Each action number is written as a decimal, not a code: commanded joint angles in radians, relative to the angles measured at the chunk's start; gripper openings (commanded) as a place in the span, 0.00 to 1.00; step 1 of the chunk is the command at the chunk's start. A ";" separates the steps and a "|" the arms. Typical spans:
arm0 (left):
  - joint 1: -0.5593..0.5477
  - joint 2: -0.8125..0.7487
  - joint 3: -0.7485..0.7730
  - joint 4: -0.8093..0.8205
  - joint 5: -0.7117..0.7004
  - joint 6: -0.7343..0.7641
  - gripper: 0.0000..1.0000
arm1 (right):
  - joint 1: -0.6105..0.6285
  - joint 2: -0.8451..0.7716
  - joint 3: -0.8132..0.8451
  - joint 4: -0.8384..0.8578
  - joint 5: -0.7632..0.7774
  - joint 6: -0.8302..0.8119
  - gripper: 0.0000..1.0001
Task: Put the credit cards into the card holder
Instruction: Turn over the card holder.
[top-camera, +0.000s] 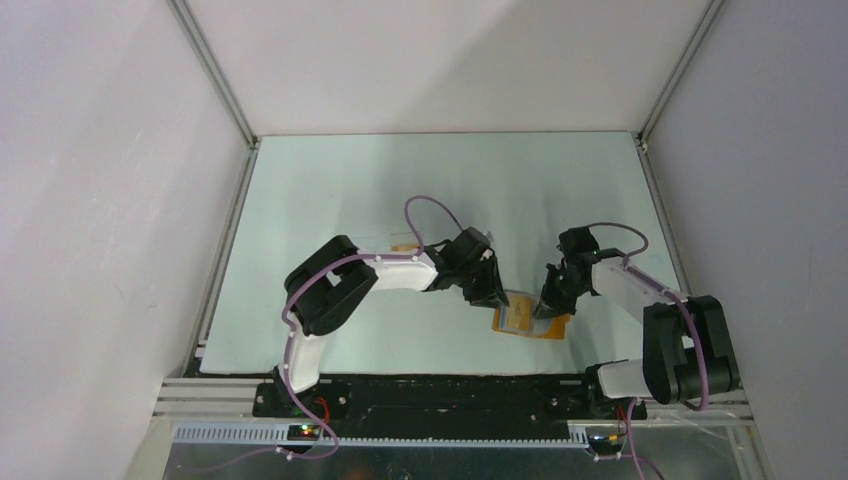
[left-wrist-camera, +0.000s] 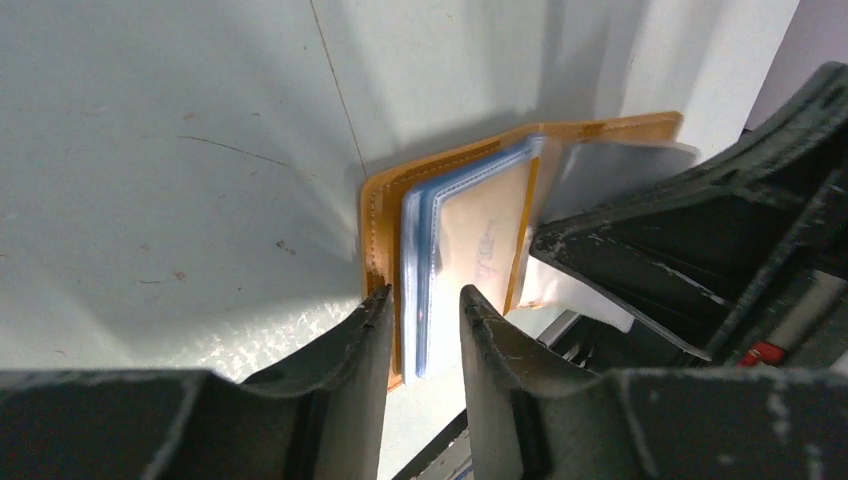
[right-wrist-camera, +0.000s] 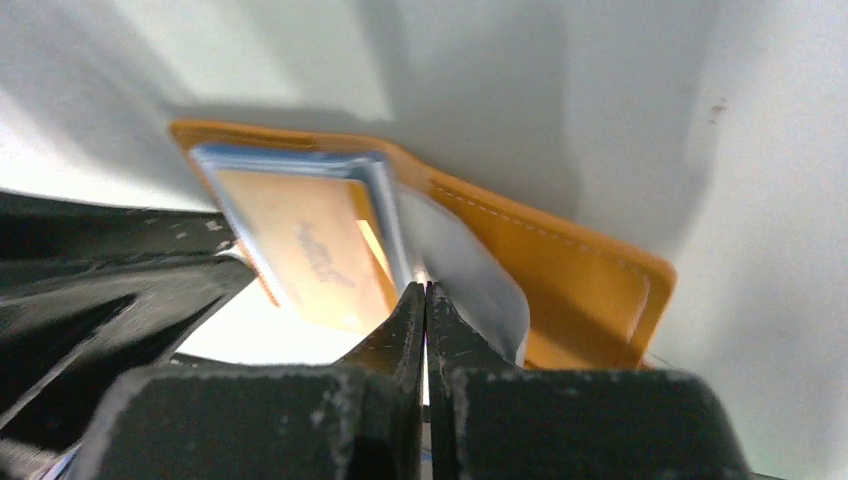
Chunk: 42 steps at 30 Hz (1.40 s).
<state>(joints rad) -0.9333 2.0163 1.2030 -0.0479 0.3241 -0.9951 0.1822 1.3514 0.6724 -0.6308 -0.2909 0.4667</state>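
The card holder lies open on the mat between my grippers, orange with blue-edged clear sleeves. A tan credit card with a pale mark sits inside a sleeve and also shows in the right wrist view. My left gripper is open, and its tips straddle the near edge of the sleeve stack. My right gripper is shut on a clear sleeve page and holds it lifted off the orange cover. It sits at the wallet's right side.
A small tan piece that looks like another card lies on the mat behind my left arm, partly hidden. The pale green mat is walled in by white panels. A black rail runs along the near edge.
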 joint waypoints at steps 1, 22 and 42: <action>0.006 -0.050 -0.005 -0.056 -0.062 0.029 0.39 | 0.006 0.035 -0.025 0.016 0.113 0.037 0.00; 0.106 -0.338 -0.226 -0.056 -0.076 0.039 0.45 | 0.236 0.278 0.140 0.133 -0.022 0.056 0.00; 0.115 -0.230 -0.230 -0.014 -0.054 0.045 0.42 | 0.303 0.354 0.183 0.174 -0.081 0.078 0.00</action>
<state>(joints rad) -0.8219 1.7603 0.9390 -0.0757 0.2829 -0.9848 0.4694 1.6665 0.8570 -0.5018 -0.4095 0.5472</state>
